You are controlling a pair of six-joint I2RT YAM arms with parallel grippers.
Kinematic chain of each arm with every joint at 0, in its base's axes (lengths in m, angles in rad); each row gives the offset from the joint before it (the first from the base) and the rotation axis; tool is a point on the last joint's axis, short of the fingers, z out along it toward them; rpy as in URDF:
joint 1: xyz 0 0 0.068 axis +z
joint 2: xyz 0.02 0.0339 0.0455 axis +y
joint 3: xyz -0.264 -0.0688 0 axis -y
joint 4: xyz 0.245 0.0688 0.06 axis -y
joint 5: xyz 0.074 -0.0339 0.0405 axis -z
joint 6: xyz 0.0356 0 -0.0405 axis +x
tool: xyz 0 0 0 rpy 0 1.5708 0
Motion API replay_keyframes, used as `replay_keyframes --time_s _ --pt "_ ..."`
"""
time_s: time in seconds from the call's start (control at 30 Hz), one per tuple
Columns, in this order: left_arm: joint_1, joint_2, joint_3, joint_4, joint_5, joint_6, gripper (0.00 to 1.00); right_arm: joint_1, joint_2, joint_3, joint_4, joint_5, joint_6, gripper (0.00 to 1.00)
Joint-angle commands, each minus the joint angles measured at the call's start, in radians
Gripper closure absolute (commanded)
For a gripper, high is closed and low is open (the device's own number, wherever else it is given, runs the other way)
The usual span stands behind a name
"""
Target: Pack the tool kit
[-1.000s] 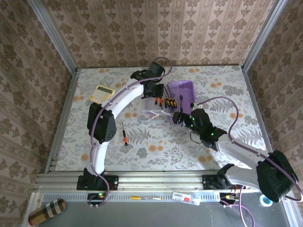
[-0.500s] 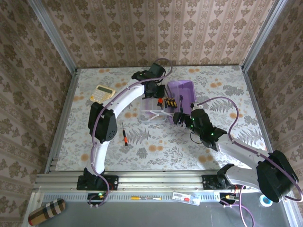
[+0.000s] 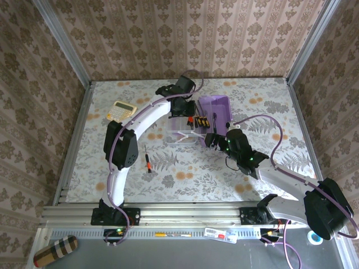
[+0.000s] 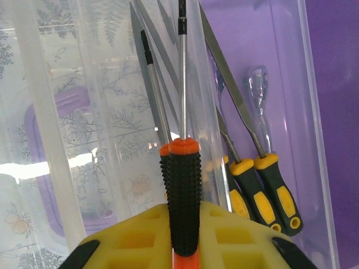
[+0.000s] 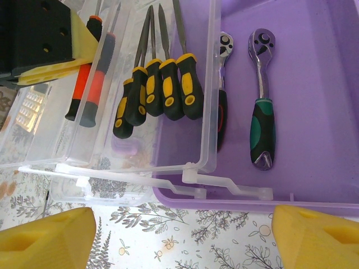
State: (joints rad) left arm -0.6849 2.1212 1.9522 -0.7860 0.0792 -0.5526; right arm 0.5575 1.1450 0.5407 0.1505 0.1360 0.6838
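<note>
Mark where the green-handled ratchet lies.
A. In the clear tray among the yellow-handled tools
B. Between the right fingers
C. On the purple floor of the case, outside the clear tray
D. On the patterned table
C: in the right wrist view the green-handled ratchet lies flat on the floor of the purple case, to the right of the wall of the clear tray.

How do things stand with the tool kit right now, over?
Left pincer shut on orange-and-black screwdriver, over the clear tray. Right pincer open, at the purple case edge. Loose screwdriver on the table. Nothing in the way.
</note>
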Motion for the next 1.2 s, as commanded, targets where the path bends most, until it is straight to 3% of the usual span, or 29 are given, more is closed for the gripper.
replay_keyframes --time_s 0.0,0.5,1.17 --pt "0.006 -0.021 -0.026 -0.002 0.006 -0.024 0.79 0.004 -0.011 0.013 -0.009 0.033 0.0 0.17" --pt "0.005 -0.033 -0.033 -0.002 -0.001 -0.035 0.63 0.004 -0.01 0.013 -0.009 0.034 0.0 0.17" --pt "0.002 -0.061 -0.06 0.007 -0.015 -0.044 0.56 0.003 -0.003 0.013 -0.005 0.027 0.004 0.17"
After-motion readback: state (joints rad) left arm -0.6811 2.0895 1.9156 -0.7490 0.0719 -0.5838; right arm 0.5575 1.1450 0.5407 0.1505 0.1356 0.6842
